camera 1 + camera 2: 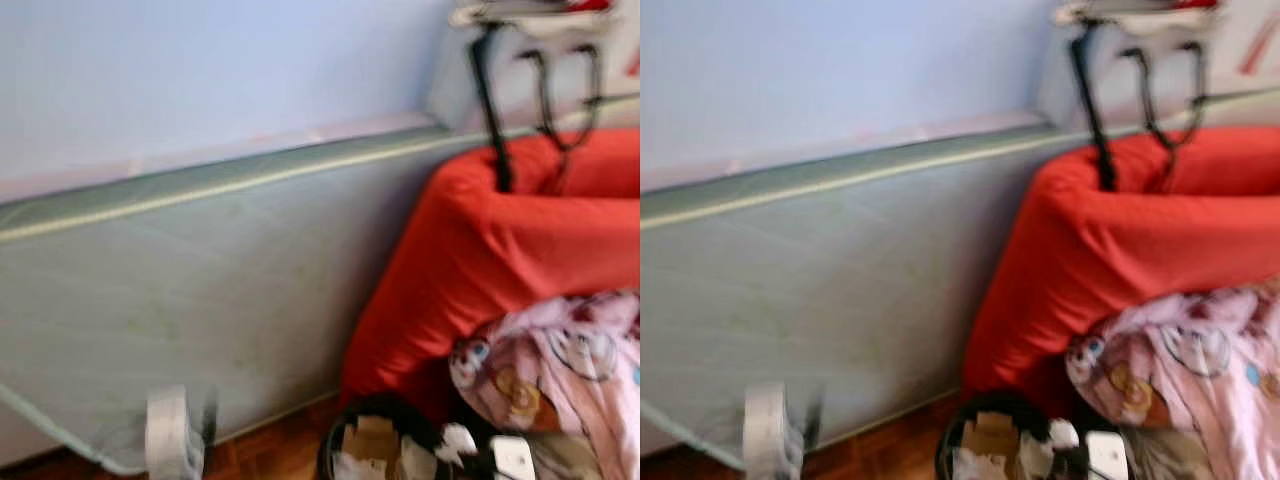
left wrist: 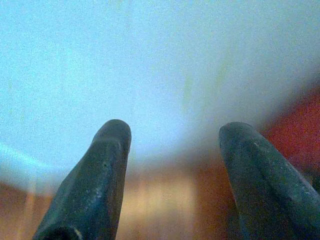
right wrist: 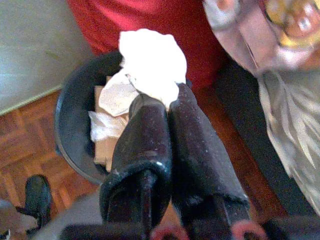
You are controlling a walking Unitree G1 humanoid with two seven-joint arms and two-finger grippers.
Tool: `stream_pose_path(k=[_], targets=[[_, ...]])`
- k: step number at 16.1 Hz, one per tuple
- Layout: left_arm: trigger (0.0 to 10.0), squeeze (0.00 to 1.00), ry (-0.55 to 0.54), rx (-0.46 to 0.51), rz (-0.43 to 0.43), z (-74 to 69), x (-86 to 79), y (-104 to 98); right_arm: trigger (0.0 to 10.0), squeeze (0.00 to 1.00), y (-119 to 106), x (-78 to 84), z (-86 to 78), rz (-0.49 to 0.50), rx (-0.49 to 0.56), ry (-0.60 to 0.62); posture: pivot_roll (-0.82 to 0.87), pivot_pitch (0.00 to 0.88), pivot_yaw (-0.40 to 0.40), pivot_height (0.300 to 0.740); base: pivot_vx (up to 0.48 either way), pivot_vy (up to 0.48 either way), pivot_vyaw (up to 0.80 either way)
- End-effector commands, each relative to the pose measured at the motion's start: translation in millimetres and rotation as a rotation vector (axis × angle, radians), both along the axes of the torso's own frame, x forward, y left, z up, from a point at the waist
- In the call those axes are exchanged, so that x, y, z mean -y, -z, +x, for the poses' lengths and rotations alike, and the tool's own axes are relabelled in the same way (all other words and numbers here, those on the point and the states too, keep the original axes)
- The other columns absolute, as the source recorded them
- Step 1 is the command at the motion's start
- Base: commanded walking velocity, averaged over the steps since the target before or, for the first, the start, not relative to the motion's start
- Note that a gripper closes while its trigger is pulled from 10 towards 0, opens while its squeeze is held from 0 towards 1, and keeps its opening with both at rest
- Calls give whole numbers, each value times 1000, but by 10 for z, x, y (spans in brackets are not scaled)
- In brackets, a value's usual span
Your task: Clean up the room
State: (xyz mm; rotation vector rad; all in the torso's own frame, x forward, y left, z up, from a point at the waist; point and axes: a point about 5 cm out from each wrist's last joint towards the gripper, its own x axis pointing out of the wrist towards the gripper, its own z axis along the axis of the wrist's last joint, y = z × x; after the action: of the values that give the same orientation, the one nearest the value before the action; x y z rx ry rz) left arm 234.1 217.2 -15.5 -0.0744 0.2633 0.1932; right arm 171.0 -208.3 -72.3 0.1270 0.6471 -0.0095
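My right gripper (image 3: 167,102) is shut on a crumpled white tissue (image 3: 150,60), held just above a black bin (image 3: 75,110). The bin holds cardboard scraps (image 3: 105,145) and more white paper. From the head, the bin (image 1: 330,452) stands on the wooden floor at the foot of a red beanbag, with the tissue (image 1: 460,438) at its right rim. My left gripper (image 2: 172,135) is open with nothing between its fingers, facing the pale mattress. Its silver wrist (image 1: 168,432) shows low on the left.
A pale green mattress (image 1: 200,280) leans against the blue wall. The red beanbag (image 1: 480,260) fills the right side, with a pink patterned cloth (image 1: 560,370) draped below it. Black straps (image 1: 545,100) hang above. Parquet floor (image 1: 270,455) lies between mattress and bin.
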Motion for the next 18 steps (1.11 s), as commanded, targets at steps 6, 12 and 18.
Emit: stream_pose_path(k=[6, 12, 18], targets=[[10000, 0, 34, 94, 50, 22, -2, -169, 10000, 0, -604, -307, 847, 8, 387, -41, -11, 0, -86, 718, 0, 0, 0], [10000, 0, 87, 90, 75, 41, 16, -209, 10000, 0, -487, -204, 720, -55, 306, 57, -1, 0, -77, 718, 0, 0, 0], [10000, 0, 80, 89, 83, 125, -17, -263, 10000, 0, -459, -153, 707, -79, 272, 80, 7, 0, -86, 653, 0, 0, 0]])
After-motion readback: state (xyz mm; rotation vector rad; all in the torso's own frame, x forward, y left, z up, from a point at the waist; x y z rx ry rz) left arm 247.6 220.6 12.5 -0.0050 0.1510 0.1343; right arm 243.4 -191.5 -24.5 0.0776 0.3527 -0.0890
